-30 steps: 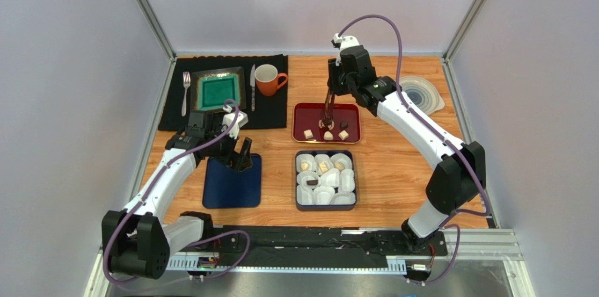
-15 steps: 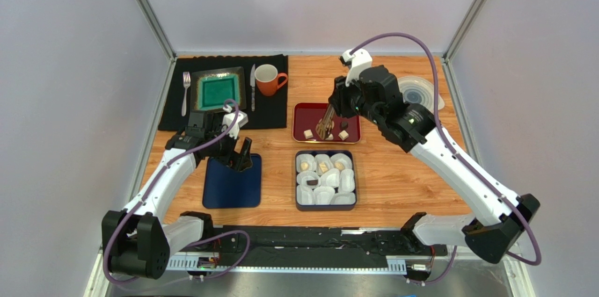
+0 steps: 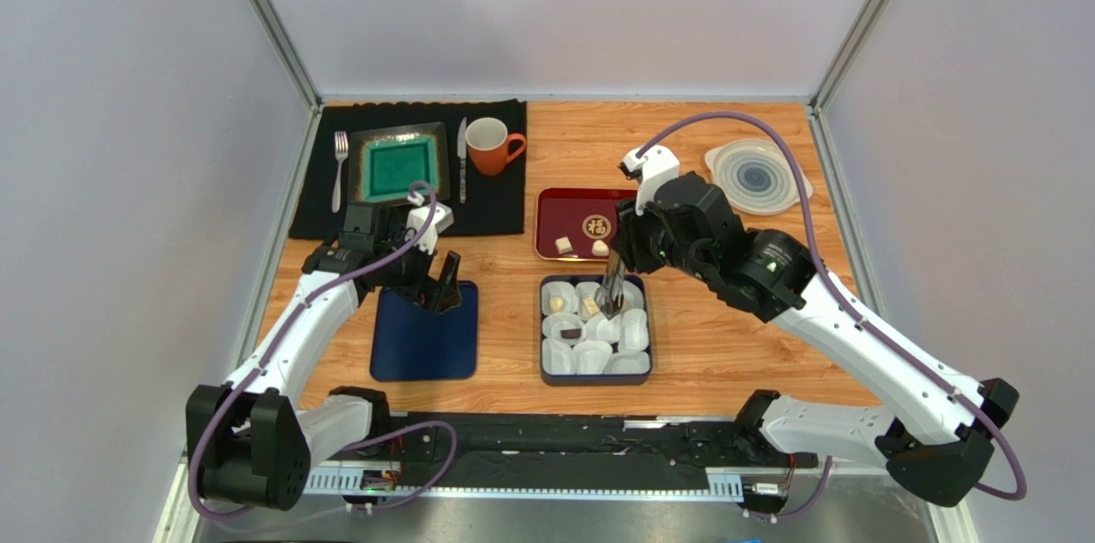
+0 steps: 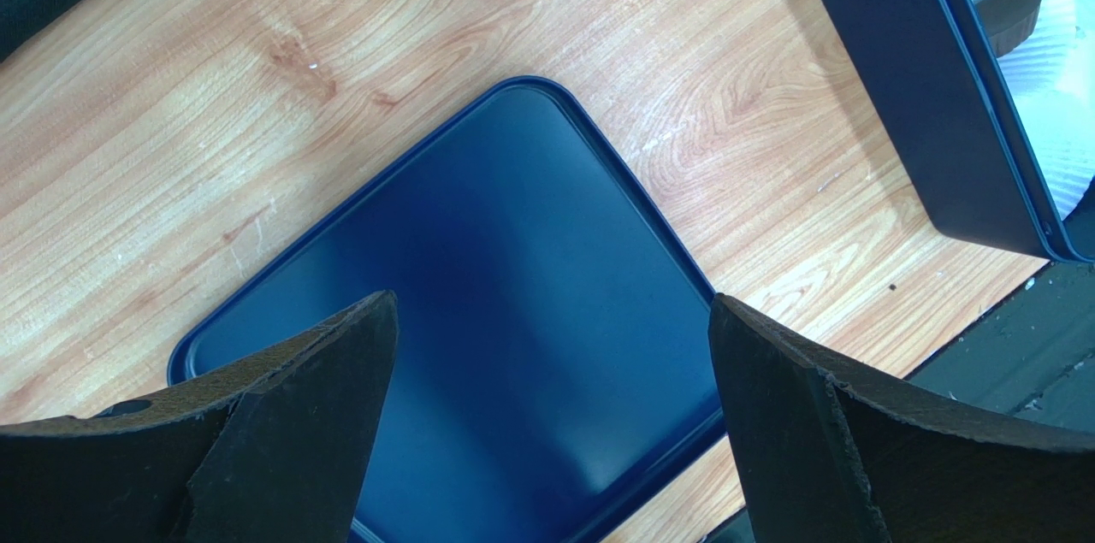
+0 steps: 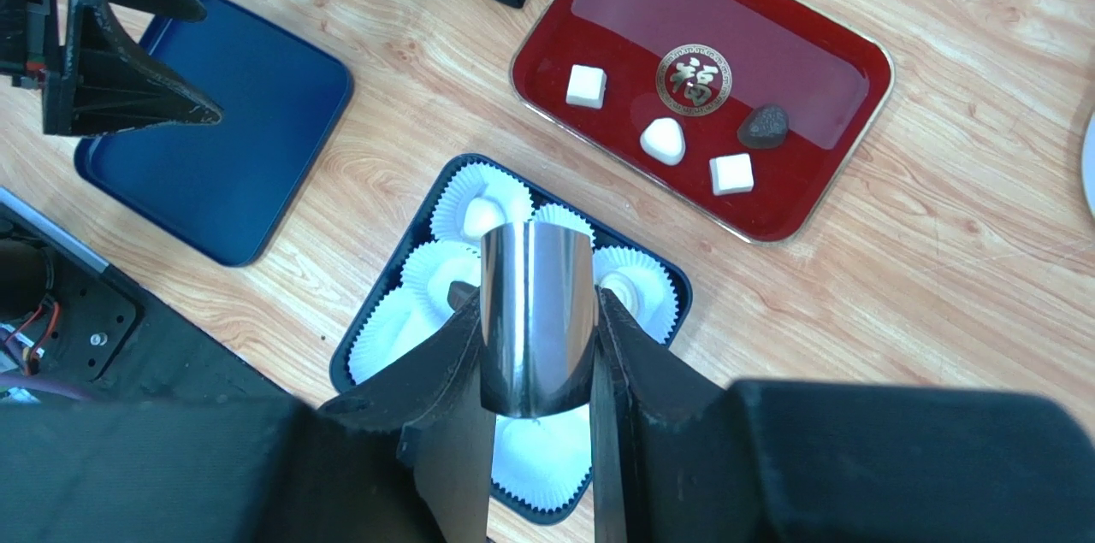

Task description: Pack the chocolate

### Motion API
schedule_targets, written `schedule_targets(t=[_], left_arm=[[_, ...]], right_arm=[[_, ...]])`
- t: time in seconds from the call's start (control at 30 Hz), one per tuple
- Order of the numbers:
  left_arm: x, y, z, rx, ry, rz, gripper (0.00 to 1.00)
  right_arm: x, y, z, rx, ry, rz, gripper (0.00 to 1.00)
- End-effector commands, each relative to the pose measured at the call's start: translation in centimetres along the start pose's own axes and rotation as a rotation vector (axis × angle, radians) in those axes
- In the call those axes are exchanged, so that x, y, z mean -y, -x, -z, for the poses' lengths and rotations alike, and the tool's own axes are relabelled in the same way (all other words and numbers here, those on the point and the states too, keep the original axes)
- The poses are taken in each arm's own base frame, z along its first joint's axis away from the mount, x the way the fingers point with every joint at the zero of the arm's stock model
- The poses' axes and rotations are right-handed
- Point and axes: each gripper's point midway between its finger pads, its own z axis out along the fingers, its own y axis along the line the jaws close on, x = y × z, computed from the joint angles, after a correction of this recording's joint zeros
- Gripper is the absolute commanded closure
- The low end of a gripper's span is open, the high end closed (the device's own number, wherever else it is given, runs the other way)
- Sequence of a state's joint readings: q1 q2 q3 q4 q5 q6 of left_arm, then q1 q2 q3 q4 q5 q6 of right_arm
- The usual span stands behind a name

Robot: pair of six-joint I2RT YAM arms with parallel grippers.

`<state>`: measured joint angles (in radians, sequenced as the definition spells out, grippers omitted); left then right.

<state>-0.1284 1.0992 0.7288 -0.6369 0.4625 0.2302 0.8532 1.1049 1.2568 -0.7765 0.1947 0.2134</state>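
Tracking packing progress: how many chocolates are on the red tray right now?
4, all unobstructed in the right wrist view. On the red tray: a cream cube at left, a rounded cream piece mid-tray, a dark piece to its right, a second cream cube below that.

**Left arm**: rises from its base at the near-left corner of the bench. The forearm angles toward the middle, and the wrist is bent so that the left hand points down over the left half, closer to the near edge than the far. Its two fingers stand wide apart.

**Right arm**: elbow folded out by the near-right corner, forearm running leftward to the bench centre, wrist tipped so that the right hand points down. Its fingers press from either side on a shiny curved metal tool.
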Motion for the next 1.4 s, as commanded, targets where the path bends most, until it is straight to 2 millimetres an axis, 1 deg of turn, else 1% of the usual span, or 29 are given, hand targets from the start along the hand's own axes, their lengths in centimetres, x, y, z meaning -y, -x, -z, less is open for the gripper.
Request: schedule_targets(t=[0.0,0.13,0.37,0.47,0.67,1.03,1.37], left_arm=[[0.2,1.5,0.6,0.042,-0.008,-0.01,0.01],[0.2,1.6,0.7,0.047,-0.008,-0.01,0.01],[0.1,1.6,0.8,0.046,-0.002,-0.017,0.01],[0.1,1.5,0.8,0.045,-0.001,-0.018,0.01],[0.2,1.6,0.8,0.046,-0.004,-0.018,0.01],[0.2,1.5,0.8,0.046,-0.002,-0.019,0.01],[0.2,1.5,0.9,0.051,0.001,-0.026,0.01]], right_arm=[[-0.1,0.3,1.6,0.038,-0.009,-0.027,0.87],[-0.4,0.0,1.7,0.035,0.001,-0.032,0.86],[-1.3,-0.2,1.1,0.027,0.019,-0.029,0.83],[-1.4,-0.3,1.0,0.027,0.017,-0.031,0.82],[-1.4,-0.4,0.7,0.031,0.016,-0.035,0.76],[-1.7,0.1,0.1,0.044,0.02,-0.037,0.72],[-1.6,-0.1,-0.2,0.037,0.006,-0.033,0.69]])
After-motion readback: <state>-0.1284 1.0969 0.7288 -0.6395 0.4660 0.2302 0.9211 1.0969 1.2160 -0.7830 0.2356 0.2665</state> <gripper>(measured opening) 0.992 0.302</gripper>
